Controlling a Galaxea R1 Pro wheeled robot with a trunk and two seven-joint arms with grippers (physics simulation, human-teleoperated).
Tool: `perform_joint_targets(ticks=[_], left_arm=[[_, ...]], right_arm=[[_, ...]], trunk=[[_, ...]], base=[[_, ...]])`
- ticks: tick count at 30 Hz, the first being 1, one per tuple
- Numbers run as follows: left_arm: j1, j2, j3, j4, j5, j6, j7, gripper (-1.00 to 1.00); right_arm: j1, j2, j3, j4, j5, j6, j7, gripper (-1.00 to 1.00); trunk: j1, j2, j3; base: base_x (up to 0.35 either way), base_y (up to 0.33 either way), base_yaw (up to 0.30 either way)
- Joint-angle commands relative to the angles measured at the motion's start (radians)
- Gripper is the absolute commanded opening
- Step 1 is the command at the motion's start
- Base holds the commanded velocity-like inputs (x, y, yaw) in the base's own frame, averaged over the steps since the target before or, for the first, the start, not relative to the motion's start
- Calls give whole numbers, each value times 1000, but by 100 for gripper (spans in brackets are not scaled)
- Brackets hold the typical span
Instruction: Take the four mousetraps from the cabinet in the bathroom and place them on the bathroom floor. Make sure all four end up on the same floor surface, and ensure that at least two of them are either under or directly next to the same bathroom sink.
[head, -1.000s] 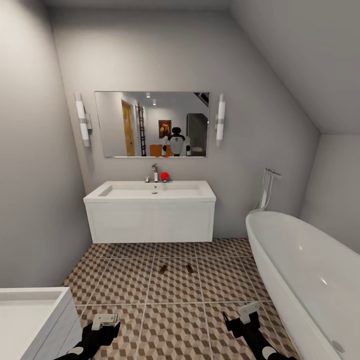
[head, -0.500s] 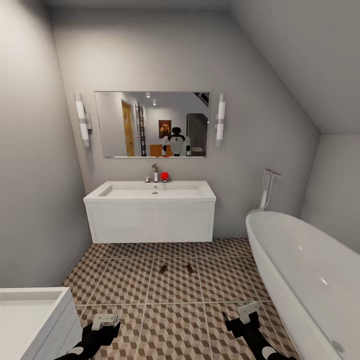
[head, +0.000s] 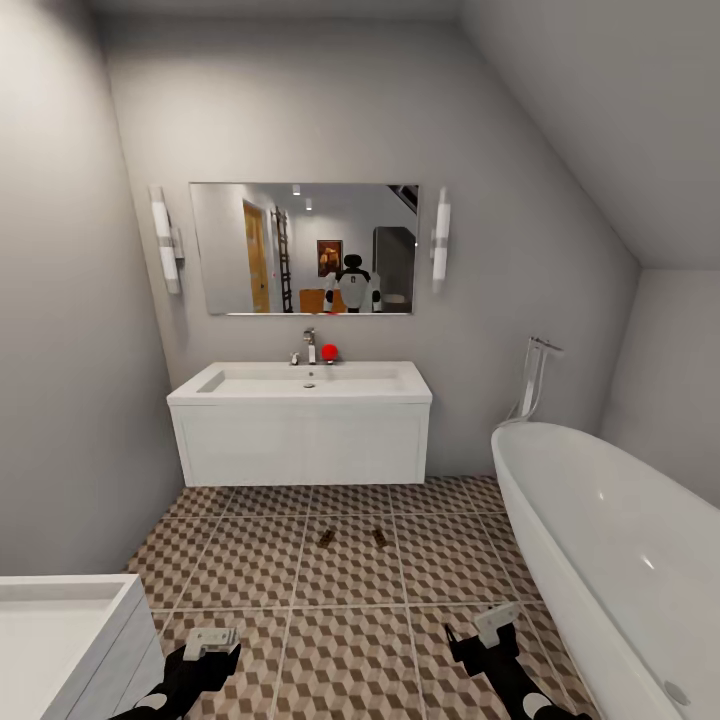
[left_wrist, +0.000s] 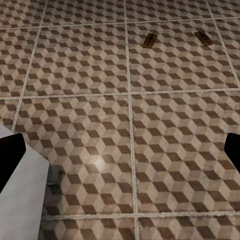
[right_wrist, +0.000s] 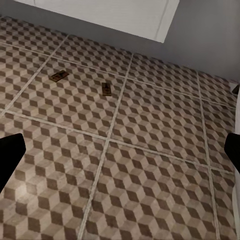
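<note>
Mousetraps, two of them, lie on the bathroom floor (head: 350, 660) just in front of the sink (head: 300, 385) (a white vanity basin with a chrome tap (head: 309, 346)): the left mousetrap (head: 326, 537) and the right mousetrap (head: 379, 537) sit near each other on the same large tile. Both the left end effector (head: 210, 640) and the right end effector (head: 497, 622) hover low over the tiles, spread wide and empty.

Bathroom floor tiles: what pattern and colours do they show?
Brown, beige and white cube pattern on the floor, clearest in the left wrist view.
</note>
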Motion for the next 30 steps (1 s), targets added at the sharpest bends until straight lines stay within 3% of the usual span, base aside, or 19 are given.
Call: perform_joint_targets(ticks=[1,30], left_arm=[[-2,-1,-6,4,10,-5,-8,100],[-2,-1,-5,4,10,-5,-8,100]], right_arm=[[-1,0,0,1,5,-3,-2,100],[-1,6,0,-1,3,4,2,100]], trunk=[[0,-1,-1],[0,-1,-1]], base=[[0,0,0],[0,0,0]])
